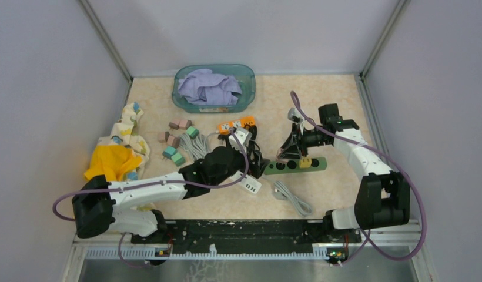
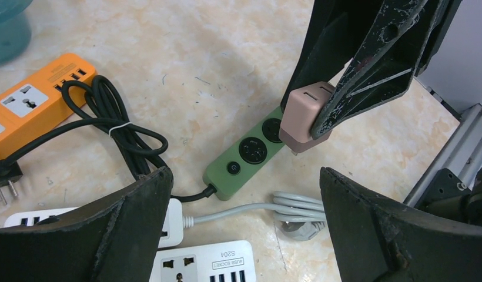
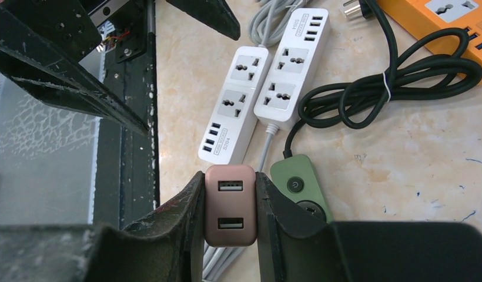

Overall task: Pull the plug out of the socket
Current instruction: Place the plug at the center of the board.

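A pink two-port USB plug (image 3: 230, 205) is clamped between the fingers of my right gripper (image 3: 230, 197), which is shut on it. From the left wrist view the plug (image 2: 300, 114) hangs tilted well above the green socket strip (image 2: 244, 155), with a metal prong showing under it. The strip (image 1: 294, 165) lies flat on the table at centre right, and its round sockets and power button are visible. My left gripper (image 2: 243, 194) stands wide open a little left of the strip, holding nothing.
Two white power strips (image 3: 268, 88) lie near the left gripper, beside an orange strip (image 2: 33, 100), a coiled black cable (image 2: 121, 129) and a bundled grey cable (image 2: 291, 205). A yellow plug (image 1: 305, 163) sits in the green strip. A teal basin (image 1: 248, 88), small blocks (image 1: 177, 141) and cloths (image 1: 112, 158) lie further left.
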